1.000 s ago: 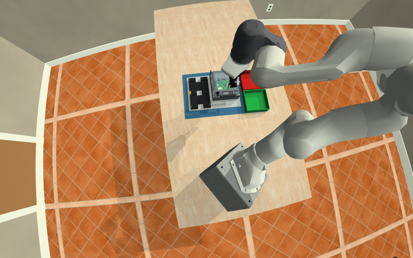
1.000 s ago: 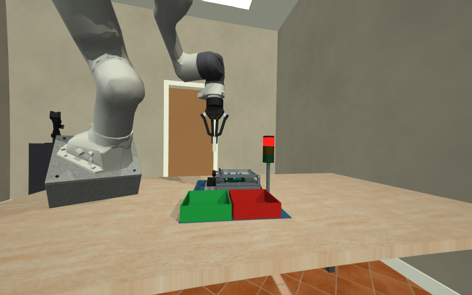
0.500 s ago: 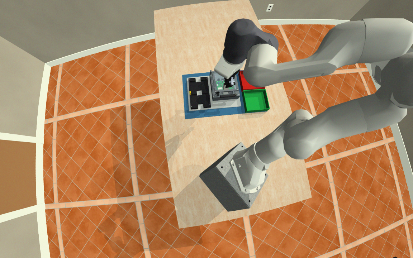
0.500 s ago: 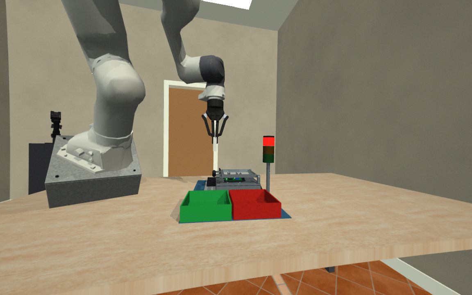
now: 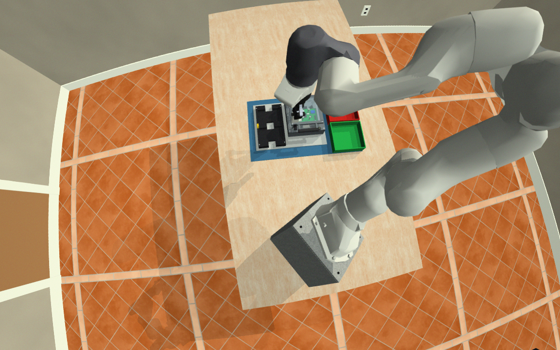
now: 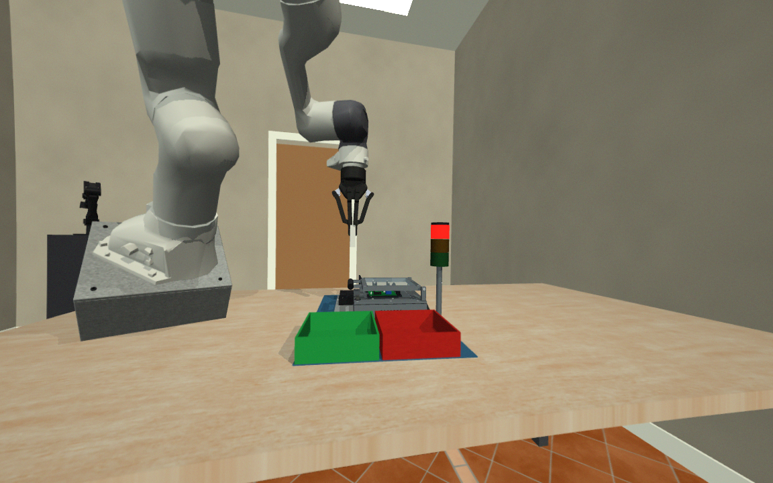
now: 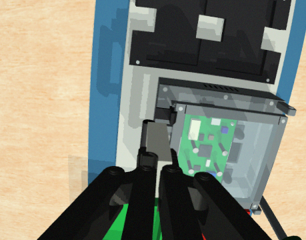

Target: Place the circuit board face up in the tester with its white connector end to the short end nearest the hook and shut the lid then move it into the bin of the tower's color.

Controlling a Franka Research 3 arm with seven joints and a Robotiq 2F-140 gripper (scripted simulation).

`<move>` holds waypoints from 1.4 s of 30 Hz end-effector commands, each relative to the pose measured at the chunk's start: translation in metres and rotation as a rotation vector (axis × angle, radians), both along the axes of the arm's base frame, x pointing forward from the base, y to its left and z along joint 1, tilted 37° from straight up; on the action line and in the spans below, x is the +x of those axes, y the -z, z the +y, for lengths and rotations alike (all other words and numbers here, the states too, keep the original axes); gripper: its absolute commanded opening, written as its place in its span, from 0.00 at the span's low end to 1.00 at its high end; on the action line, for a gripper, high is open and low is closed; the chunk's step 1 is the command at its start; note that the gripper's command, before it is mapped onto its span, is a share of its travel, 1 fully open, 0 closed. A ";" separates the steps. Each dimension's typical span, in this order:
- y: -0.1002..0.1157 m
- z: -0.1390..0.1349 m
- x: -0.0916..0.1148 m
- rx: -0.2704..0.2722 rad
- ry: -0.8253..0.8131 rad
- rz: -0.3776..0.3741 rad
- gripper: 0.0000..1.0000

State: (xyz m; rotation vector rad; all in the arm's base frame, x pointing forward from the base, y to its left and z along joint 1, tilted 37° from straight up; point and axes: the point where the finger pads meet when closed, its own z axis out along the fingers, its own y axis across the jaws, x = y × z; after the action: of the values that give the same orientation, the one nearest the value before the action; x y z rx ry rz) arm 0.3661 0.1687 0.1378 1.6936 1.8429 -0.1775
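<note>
The green circuit board [image 7: 206, 147] lies in the tester [image 6: 386, 288] under the clear lid [image 7: 235, 156], which lies flat and shut. The board also shows in the overhead view [image 5: 310, 113]. The signal tower [image 6: 439, 243] beside the tester shows red at its top lamp. My gripper [image 6: 351, 229] is shut with nothing between the fingers. It hangs well above the tester's side away from the tower. In the wrist view its fingertips [image 7: 158, 157] sit over the black lid handle [image 7: 158, 138], with a black latch part [image 7: 165, 114] just past it.
The black two-pocket tray [image 7: 206, 31] lies beyond the tester on the blue mat [image 5: 290, 149] with both pockets bare. The green bin [image 6: 336, 339] and the red bin [image 6: 418, 336] stand side by side at the mat's near edge. The arm's base block [image 6: 151, 288] stands at the left.
</note>
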 end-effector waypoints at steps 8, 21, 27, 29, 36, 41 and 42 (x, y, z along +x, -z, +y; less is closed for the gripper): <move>0.005 0.002 0.003 0.018 0.022 -0.016 0.00; 0.049 -0.025 0.021 0.018 0.022 -0.016 0.00; 0.055 -0.029 0.024 0.018 0.022 -0.016 0.00; 0.056 -0.029 0.025 0.018 0.022 -0.016 0.00; 0.056 -0.029 0.025 0.018 0.022 -0.016 0.00; 0.056 -0.029 0.025 0.018 0.022 -0.016 0.00; 0.056 -0.029 0.025 0.018 0.022 -0.016 0.00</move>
State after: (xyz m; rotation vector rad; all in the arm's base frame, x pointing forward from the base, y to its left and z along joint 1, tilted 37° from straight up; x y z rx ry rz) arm 0.3908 0.1405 0.0826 1.7139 1.8279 -0.1610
